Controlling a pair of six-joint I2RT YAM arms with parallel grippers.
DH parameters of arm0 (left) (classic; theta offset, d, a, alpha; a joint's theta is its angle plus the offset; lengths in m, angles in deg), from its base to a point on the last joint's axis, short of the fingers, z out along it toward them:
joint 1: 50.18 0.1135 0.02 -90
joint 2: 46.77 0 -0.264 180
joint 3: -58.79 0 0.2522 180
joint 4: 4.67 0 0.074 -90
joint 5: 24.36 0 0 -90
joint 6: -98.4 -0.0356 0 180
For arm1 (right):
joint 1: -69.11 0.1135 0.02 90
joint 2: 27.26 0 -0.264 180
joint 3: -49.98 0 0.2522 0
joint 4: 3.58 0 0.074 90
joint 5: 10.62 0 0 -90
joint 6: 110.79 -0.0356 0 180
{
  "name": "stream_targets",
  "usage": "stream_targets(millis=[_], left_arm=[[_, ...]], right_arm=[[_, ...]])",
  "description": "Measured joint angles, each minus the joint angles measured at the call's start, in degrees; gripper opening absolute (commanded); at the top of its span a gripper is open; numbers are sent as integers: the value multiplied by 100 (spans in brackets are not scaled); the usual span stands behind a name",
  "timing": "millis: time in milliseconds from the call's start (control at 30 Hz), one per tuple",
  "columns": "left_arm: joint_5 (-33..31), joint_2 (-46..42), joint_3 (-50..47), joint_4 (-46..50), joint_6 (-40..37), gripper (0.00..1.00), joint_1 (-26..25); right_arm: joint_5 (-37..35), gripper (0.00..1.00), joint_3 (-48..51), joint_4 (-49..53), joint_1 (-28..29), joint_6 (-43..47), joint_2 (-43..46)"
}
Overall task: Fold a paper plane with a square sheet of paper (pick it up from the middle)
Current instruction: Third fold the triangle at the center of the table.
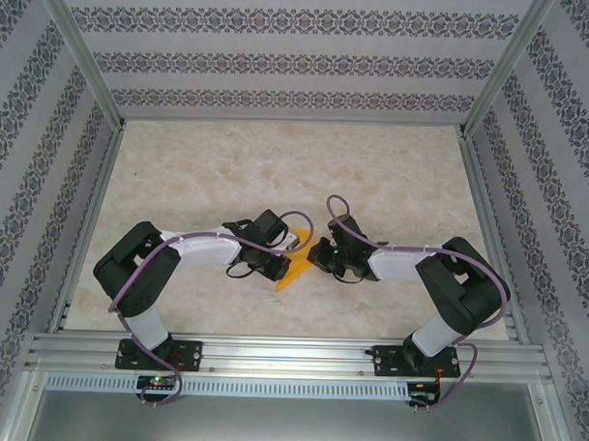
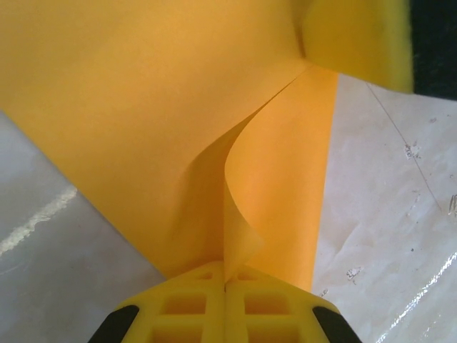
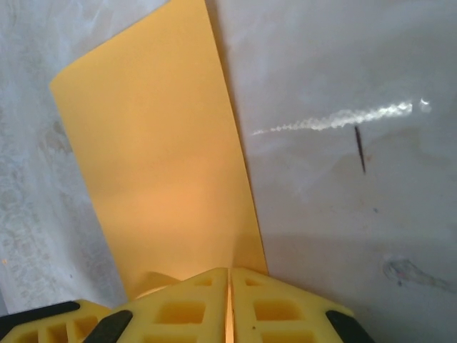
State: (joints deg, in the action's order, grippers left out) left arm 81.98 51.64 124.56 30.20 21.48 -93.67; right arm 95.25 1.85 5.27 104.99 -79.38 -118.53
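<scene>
My left tool (image 2: 226, 277) pinches the paper, and my right tool (image 3: 229, 277) is slightly open over it. It has some folds, but I think it is no plane yet.

Nothing readable here tbh, no letters, numbers, brand marks or stickers I can make out on anything. Closest thing to a "sign" is the repeating ornamental print on the wall panels (image 1: 281, 65), running from 9 o'clock round through 12 to 3 o'clock in the top view, and that's pure decoration, not writing. The square sheet of paper (image 3: 157, 143) is plain orange-yellow.
</scene>
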Motion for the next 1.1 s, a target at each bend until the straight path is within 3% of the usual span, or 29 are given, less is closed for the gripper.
stream_targets(millis=[233, 700, 833, 967, 1100], left_arm=[[-15, 0, 2, 2, 0, 6, 0], [-35, 0, 2, 4, 4, 9, 0], [-105, -31, 13, 68, 76, 17, 0], [-380, -278, 111, 391, 295, 41, 11], [-518, -721, 243, 581, 599, 43, 105]], right_arm=[[92, 12, 0, -157, 140, -7, 431], [177, 8, -92, -466, 348, -129, -385], [101, 8, -133, -404, 387, -125, -389], [48, 8, -162, -352, 415, -98, -389], [48, 8, -166, -341, 415, -59, -389]])
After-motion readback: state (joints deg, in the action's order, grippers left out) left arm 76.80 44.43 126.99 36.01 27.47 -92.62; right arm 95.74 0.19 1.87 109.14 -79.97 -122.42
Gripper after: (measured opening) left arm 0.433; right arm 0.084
